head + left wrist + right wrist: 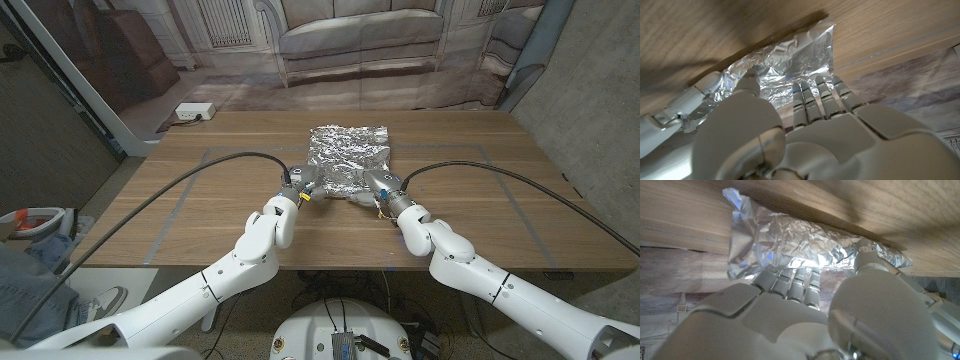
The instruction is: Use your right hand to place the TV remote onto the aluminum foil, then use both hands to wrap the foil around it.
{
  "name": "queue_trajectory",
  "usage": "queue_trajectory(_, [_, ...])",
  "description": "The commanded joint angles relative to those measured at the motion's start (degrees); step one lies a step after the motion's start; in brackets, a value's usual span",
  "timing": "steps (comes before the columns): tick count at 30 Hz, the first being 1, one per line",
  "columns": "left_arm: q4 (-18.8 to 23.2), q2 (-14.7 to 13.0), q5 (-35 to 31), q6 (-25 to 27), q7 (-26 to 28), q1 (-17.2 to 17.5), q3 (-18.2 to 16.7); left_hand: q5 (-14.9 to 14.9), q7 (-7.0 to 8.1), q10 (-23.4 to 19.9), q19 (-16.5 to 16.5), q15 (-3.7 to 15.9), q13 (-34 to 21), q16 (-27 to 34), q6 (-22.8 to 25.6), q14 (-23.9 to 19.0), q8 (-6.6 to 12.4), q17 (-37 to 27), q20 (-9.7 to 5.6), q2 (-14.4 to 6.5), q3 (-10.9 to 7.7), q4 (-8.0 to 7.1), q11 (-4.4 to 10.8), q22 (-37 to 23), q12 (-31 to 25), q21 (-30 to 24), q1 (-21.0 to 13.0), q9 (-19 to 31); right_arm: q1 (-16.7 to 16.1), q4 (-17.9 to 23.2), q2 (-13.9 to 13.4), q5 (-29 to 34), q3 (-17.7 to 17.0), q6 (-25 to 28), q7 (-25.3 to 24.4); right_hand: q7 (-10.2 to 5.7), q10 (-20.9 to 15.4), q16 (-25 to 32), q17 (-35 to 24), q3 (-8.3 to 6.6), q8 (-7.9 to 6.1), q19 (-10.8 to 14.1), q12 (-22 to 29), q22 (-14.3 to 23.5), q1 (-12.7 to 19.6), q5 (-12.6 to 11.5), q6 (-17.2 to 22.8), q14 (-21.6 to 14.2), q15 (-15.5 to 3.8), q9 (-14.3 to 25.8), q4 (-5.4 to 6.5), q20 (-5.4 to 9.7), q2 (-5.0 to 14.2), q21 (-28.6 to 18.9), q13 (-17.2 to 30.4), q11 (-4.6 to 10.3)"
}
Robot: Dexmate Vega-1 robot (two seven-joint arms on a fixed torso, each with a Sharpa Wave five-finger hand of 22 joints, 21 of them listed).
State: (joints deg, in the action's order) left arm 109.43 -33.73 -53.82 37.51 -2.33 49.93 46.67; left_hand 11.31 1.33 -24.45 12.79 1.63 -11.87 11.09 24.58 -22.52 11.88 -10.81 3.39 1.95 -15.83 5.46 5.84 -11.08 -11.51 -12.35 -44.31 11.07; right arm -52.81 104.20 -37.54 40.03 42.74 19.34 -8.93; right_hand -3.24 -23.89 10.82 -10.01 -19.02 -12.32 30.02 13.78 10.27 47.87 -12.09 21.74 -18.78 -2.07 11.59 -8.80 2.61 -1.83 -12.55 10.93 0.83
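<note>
The left hand sits at the near left corner of the aluminum foil, its smooth white fingers reaching onto the crumpled sheet. In the left wrist view the fingertips and the thumb touch the foil's edge, with a fold of foil between them, so this hand pinches the foil. The right hand mirrors it at the near right corner; in the right wrist view its fingers lie against the underside of a raised flap of the foil and the thumb presses the flap from the other side, so it too grips the sheet.

The foil is a silvery, heavily wrinkled sheet, roughly rectangular, lying at the middle of the wooden table. Its near part is bunched and lifted between the two hands, while the far part lies flatter on the wood. The TV remote is hidden from sight; I cannot tell whether it lies under the folded foil.

The table has a matte light-brown grain with faint pale lines marking a rectangle. Black cables arc from both wrists. A white power strip lies on the table's far left corner.
</note>
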Motion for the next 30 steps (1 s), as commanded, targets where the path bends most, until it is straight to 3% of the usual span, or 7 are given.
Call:
queue_trajectory(1, [-8.2, 4.2, 0.6, -2.5, 1.0, -4.1, 2.9, 0.4, 0.23, -0.8, 0.2, 0.25, -0.2, 0.2, 0.9, -0.6, 0.38, -0.1, 0.27, 0.1, -0.05, 0.43, 0.17, -0.1, -0.2, -0.5, -0.6, 0.3, -0.1, -0.8, -0.3, -3.0, -1.3, -2.0, 0.1, 0.06, -1.1, 0.5, -0.1, -0.90, -0.62, 2.0, 0.5, 0.2, 1.8, -0.6, 1.3, -1.7, -0.48, 0.1, -0.35, 1.01, 0.60, -0.8, -0.1, 0.05])
queue_trajectory(6, [-9.1, 5.1, 2.3, -2.4, 0.3, -4.5, 2.1, 0.8, 0.75, -2.3, 2.0, 0.97, -0.1, 0.9, 2.7, -3.0, 1.08, 0.0, 0.12, -2.1, -1.99, 1.85, 0.92, -0.2, -0.6, -1.4, -4.3, 0.3, -0.5, -2.0, -0.5, -6.4, -2.7, -5.2, -0.2, -0.46, -3.2, 1.0, -0.1, -1.40, -0.91, 7.5, 0.8, 0.1, 4.4, -0.7, 3.6, -6.2, -2.15, 0.0, -0.83, 2.93, 0.29, -2.3, -0.2, 1.42])
queue_trajectory(12, [-8.7, 5.6, 4.4, -2.4, -0.8, -4.8, 0.9, -0.5, 0.94, -11.4, 14.1, 4.28, -0.1, 3.7, 11.8, -16.4, 3.93, -0.2, -3.23, -4.6, -6.03, 3.89, 2.62, -0.8, -2.4, -7.1, -13.0, 0.2, -0.6, -3.5, -0.9, -7.9, -3.5, -8.9, -2.3, -1.90, -11.2, 3.1, -0.5, -3.21, -2.26, 18.2, 2.3, 0.4, 12.7, -0.4, 11.6, -19.9, -7.87, 0.0, -0.88, 9.44, 2.34, -5.3, -0.3, 2.42])
queue_trajectory(15, [-8.2, 6.1, 7.1, -2.8, -1.2, -4.6, -0.8, -0.9, 1.04, -20.6, 24.0, 7.78, 0.0, 6.0, 20.6, -28.8, 6.45, -0.2, -5.45, -7.3, -8.50, 3.37, 3.22, -0.8, -3.9, -12.1, -16.3, 0.1, 0.0, -3.8, -1.4, -7.6, -3.5, -9.7, -1.9, -3.00, -17.2, 3.4, -0.6, -4.22, -3.28, 22.3, 3.4, 1.1, 16.6, 1.1, 17.2, -26.4, -10.27, 0.2, -0.68, 10.08, 4.62, -7.2, -0.4, 3.92])
queue_trajectory(19, [-7.1, 6.3, 9.3, -2.4, -3.6, -5.2, -2.1, -1.3, 0.64, -27.9, 29.5, 9.04, -0.1, 7.0, 26.6, -36.8, 7.94, -0.1, -6.99, -9.5, -10.28, 2.30, 3.55, -0.7, -4.7, -15.4, -16.7, 0.2, 0.9, -4.0, -2.2, -8.0, -3.6, -11.0, -0.9, -3.52, -23.5, 4.2, -1.0, -4.68, -3.72, 26.8, 4.1, 2.0, 21.6, 1.8, 22.9, -35.6, -11.31, 0.3, -0.98, 10.21, 6.65, -10.6, -0.3, 5.44])
queue_trajectory(23, [-5.6, 6.0, 10.0, -1.1, -7.8, -6.9, -2.4, -1.5, 0.28, -31.0, 32.1, 9.10, -0.1, 7.5, 28.7, -40.6, 8.32, -0.3, -7.56, -9.7, -10.60, 1.64, 3.70, -0.6, -4.9, -17.0, -15.8, 0.2, 2.3, -3.4, -3.2, -9.7, -3.9, -10.9, 3.6, -3.38, -29.7, 5.4, -1.6, -2.48, -3.73, 30.6, 4.9, 3.0, 24.7, 1.9, 27.1, -42.9, -11.60, 0.6, -0.52, 10.11, 7.22, -14.5, -0.1, 5.44])
queue_trajectory(30, [-4.9, 6.6, 12.3, 2.1, -16.3, -11.3, -3.2, -1.4, -0.49, -35.1, 36.2, 9.35, -0.1, 8.5, 30.4, -46.5, 8.10, -0.6, -8.18, -9.2, -10.57, 0.42, 3.81, -0.3, -5.0, -19.5, -13.3, 0.2, 5.4, -3.3, -4.3, -15.8, -5.3, -11.5, 13.1, -3.14, -35.0, 4.5, -0.9, -0.38, -4.02, 32.3, 5.4, 3.3, 21.2, 2.3, 31.6, -47.4, -10.70, 0.9, 2.57, 10.01, 9.25, -17.6, -0.1, 5.27])
